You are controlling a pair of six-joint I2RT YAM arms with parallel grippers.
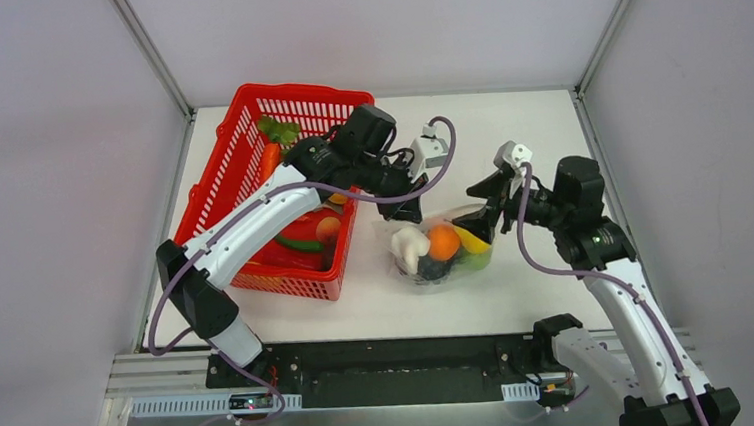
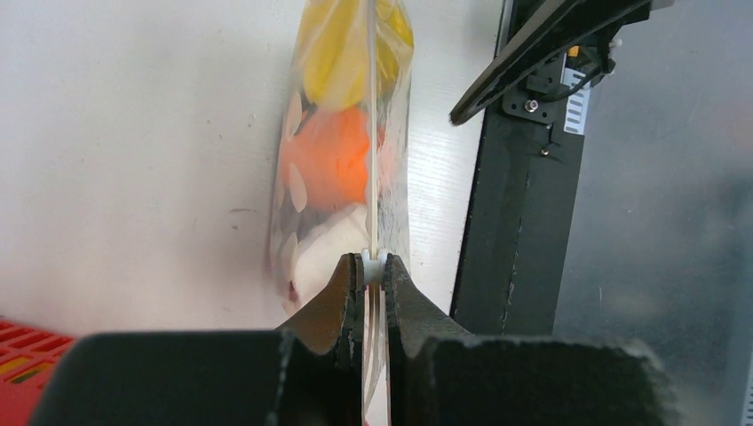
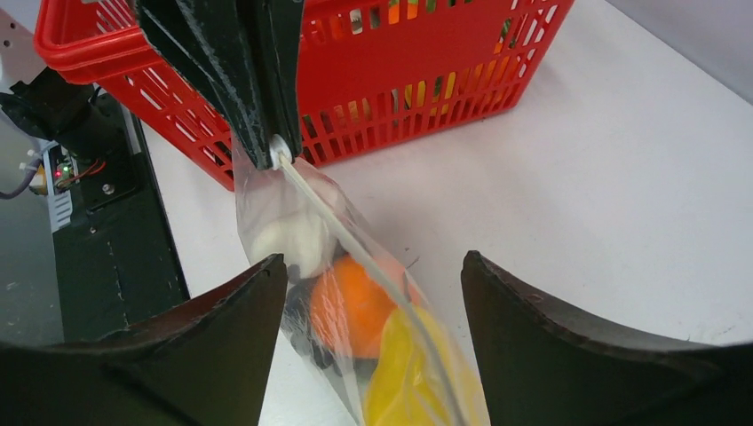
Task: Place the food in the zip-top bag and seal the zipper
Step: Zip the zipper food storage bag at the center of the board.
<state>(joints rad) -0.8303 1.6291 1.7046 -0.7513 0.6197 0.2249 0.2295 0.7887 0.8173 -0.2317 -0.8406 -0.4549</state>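
One clear zip-top bag (image 1: 443, 253) printed with white dots hangs above the white table (image 1: 548, 131), held by the left gripper. Its film looks thin, soft and slippery, and its load of toy food is probably light, so the bag would sag and crumple if it were gripped by the body. The firmer zipper (image 3: 328, 217) along the mouth looks like the best place to hold it, pinched flat, above the bulging food.

The left gripper (image 2: 373, 266) is clamped tight on one end of that strip, with the bag hanging straight out beyond its fingertips. The right gripper (image 3: 373, 259) is spread wide and holds nothing. Its jaws stand on either side of the bag's other end, and the zipper runs through the gap between them.

Five pieces of food can be counted inside the bag:
- one white garlic (image 1: 410, 246), nearest the left jaws
- one orange ball (image 1: 443, 240)
- one yellow lemon (image 1: 470, 239), nearest the right jaws
- one green piece (image 1: 475, 259)
- one dark grapes cluster (image 1: 427, 268)

One red basket (image 1: 289, 87) sits behind the left gripper. It holds several more toys, too overlapped to count.
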